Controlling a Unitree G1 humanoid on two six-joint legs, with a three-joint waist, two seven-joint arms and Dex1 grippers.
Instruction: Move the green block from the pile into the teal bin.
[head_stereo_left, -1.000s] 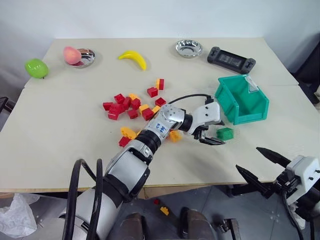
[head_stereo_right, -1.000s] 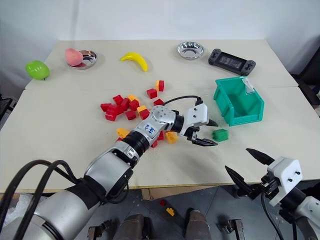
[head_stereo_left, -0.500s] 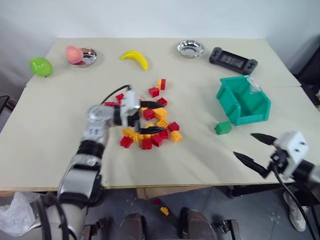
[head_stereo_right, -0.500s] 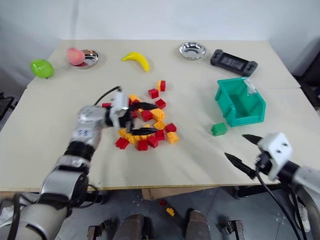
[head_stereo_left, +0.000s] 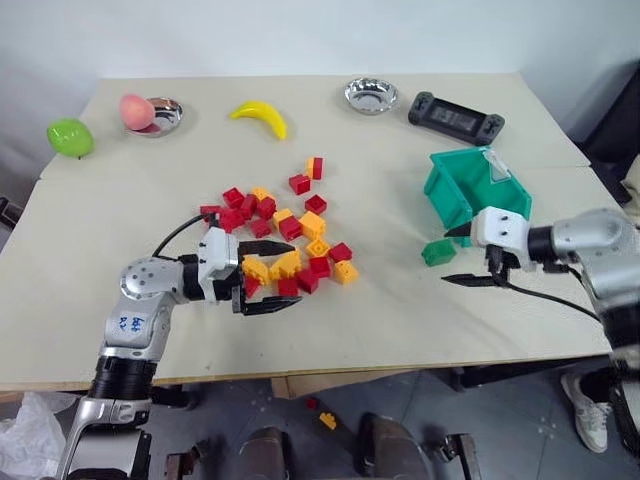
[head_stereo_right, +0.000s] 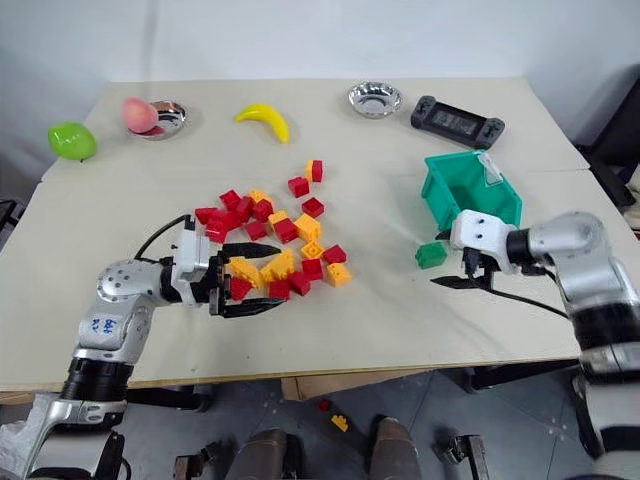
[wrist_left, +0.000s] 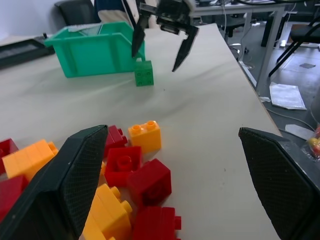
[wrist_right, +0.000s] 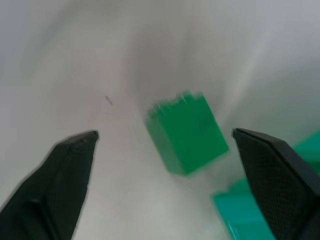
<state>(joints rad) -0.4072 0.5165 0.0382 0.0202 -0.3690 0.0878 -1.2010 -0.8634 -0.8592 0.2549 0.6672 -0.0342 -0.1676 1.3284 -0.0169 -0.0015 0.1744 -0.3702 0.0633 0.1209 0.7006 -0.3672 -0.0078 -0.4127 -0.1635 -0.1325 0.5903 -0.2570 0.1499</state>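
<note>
The teal bin (head_stereo_left: 478, 195) is seen on the right side of the table (head_stereo_left: 120, 250), open top upward, with a clear label tab (head_stereo_left: 497, 165) on its far rim; no writing can be read on the tab, and nothing can be made out inside the bin. Two round steel bowls are placed along the far edge: one bowl (head_stereo_left: 370, 95) appears empty, while the other bowl (head_stereo_left: 163, 116) is occupied by a pink peach-like fruit (head_stereo_left: 136, 110).

The green block (head_stereo_left: 437, 252) is found on the tabletop just beside the bin's near corner (outside it, not in it), well apart from the pile (head_stereo_left: 285, 245) of red and yellow bricks.

The right gripper (head_stereo_left: 462, 256) is held just beside the green block with its jaws spread wide, and nothing is grasped. The left gripper (head_stereo_left: 278, 275) is positioned at the near edge of the pile, jaws likewise wide apart and empty. Blue marks are noted on the left arm, but they cannot be read.

A banana (head_stereo_left: 260, 116), a lime-green round fruit (head_stereo_left: 69, 137) and a black handheld console (head_stereo_left: 455, 116) are also laid along the far side.
</note>
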